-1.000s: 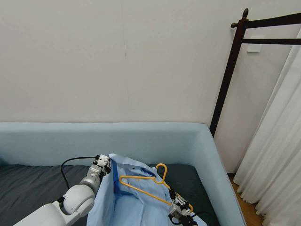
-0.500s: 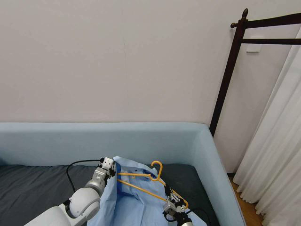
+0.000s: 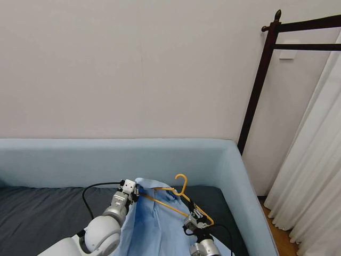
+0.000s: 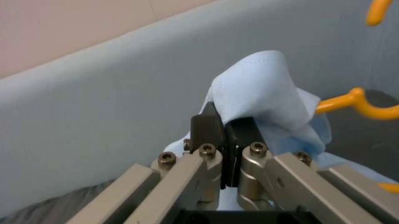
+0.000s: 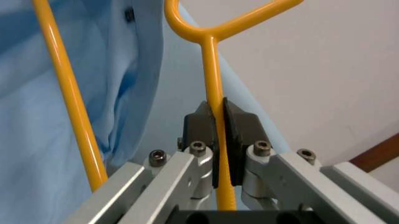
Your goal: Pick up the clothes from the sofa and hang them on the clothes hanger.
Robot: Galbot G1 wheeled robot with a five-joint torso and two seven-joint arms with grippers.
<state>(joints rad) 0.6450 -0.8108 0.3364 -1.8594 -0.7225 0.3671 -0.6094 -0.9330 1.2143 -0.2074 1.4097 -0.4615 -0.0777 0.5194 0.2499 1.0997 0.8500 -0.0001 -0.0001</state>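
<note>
A light blue shirt (image 3: 154,224) hangs from my left gripper, with one end of a yellow hanger (image 3: 178,193) inside it, above the sofa seat, low in the head view. My left gripper (image 3: 128,190) is shut on the shirt's shoulder edge (image 4: 262,93), its dark pads (image 4: 206,133) pinching the cloth. My right gripper (image 3: 193,218) is shut on the hanger's yellow bar (image 5: 214,121) just below the hook. The dark wooden clothes rack (image 3: 261,80) stands to the right of the sofa, with its top rail (image 3: 309,24) high up.
The pale blue sofa (image 3: 133,154) has a dark grey seat (image 3: 37,213) and a raised right arm (image 3: 250,197). White curtains (image 3: 311,176) hang at the far right beside the rack. A plain wall fills the background.
My left gripper has shifted right with the shirt, and my right gripper has risen a little with the hanger. The shirt now covers more of the hanger, and the hook points more upright.
</note>
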